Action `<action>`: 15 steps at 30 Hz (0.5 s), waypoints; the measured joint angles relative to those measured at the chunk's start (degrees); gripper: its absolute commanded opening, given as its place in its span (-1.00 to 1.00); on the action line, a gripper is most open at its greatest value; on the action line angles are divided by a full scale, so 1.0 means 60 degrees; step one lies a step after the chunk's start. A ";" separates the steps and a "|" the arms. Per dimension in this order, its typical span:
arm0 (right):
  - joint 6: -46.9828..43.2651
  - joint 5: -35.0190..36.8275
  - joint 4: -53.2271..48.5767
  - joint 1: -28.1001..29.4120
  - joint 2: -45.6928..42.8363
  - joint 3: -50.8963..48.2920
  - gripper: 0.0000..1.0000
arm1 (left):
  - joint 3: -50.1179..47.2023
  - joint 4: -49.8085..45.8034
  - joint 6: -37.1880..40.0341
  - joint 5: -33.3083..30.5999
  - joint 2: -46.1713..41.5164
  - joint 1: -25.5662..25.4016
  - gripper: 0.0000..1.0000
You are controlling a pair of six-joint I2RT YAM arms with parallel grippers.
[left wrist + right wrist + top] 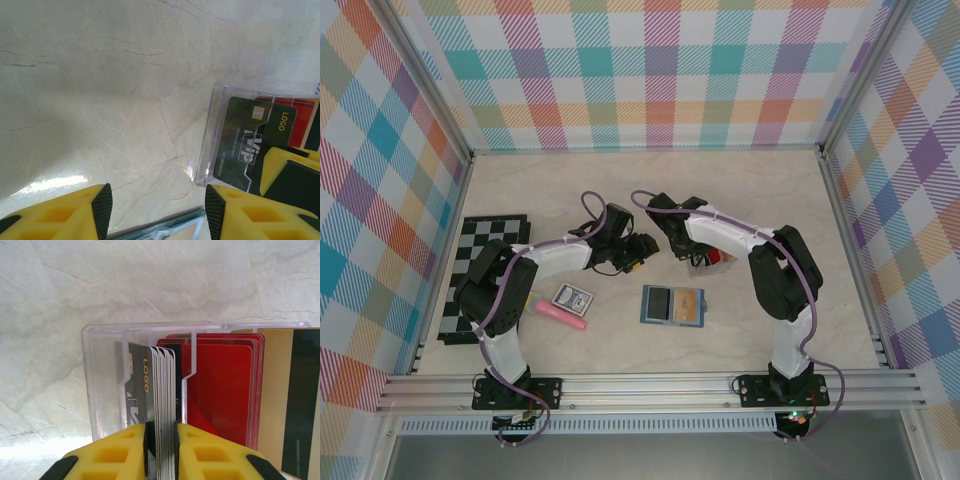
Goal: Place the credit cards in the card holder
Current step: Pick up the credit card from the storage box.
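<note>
Right gripper [161,432] jaws stand narrow, the yellow fingers and their black pads clamped on both faces of a stack of credit cards [162,385], seen edge-on. The foremost card is dark and reads LOGO. The stack sits in the left compartment of a clear box [100,385] of rigid transparent plastic with a stepped divider. Beyond the divider, red cards [220,390], glossy with rounded corners, fill the second compartment. A tan-gold card [275,400] with a black stripe lies past them at the right.

Left gripper [158,207] jaws stand about half open with nothing between them. It hangs above the pale marbled table [100,100], near a corner of the clear box.

Card holder [672,305], teal, lies open and flat toward the front of the table, between the two arms and apart from both grippers. Its inside shows one dark panel and one tan panel.

Both arms reach forward with elbows raised and wrists turned inward toward each other over the table's middle.
</note>
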 measured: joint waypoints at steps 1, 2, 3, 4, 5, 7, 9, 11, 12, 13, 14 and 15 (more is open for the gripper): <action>0.0000 0.0033 0.0004 0.0000 -0.0018 -0.0033 -0.61 | 0.0000 0.0000 0.0000 0.0000 0.0000 0.0000 0.08; 0.0000 0.0062 -0.0004 0.0000 -0.0029 -0.0058 -0.60 | 0.0000 0.0000 0.0000 0.0004 0.0000 0.0000 0.08; 0.0000 0.0091 0.0011 0.0000 -0.0036 -0.0091 -0.57 | 0.0000 0.0000 0.0000 0.0004 0.0000 0.0000 0.08; 0.0000 0.0102 0.0007 0.0000 -0.0051 -0.0113 -0.56 | 0.0000 0.0000 0.0000 0.0004 0.0000 0.0000 0.08; 0.0000 0.0109 0.0004 0.0000 -0.0051 -0.0127 -0.56 | 0.0000 0.0000 0.0000 0.0004 0.0000 0.0000 0.07; -0.0004 0.0124 0.0011 0.0000 -0.0055 -0.0146 -0.57 | 0.0000 0.0000 0.0000 0.0000 0.0000 0.0000 0.08; -0.0036 0.0080 0.0044 0.0000 -0.0073 -0.0164 -0.58 | 0.0000 0.0000 0.0000 0.0004 0.0000 0.0000 0.08; -0.0120 -0.0120 0.0142 -0.0004 -0.0168 -0.0248 -0.52 | 0.0000 0.0000 -0.0004 0.0000 0.0000 0.0000 0.07; -0.0157 -0.0266 0.0175 -0.0015 -0.0211 -0.0280 -0.50 | 0.0000 0.0000 -0.0004 0.0004 0.0000 0.0000 0.07; -0.0178 -0.0444 0.0200 -0.0055 -0.0251 -0.0302 -0.48 | 0.0000 0.0000 -0.0004 0.0004 0.0000 0.0000 0.07; -0.0197 -0.0659 0.0255 -0.0095 -0.0277 -0.0335 -0.47 | 0.0000 0.0000 -0.0004 0.0004 0.0000 0.0000 0.07; -0.0211 -0.0823 0.0288 -0.0135 -0.0291 -0.0357 -0.45 | 0.0000 -0.0004 -0.0004 0.0004 0.0000 0.0000 0.07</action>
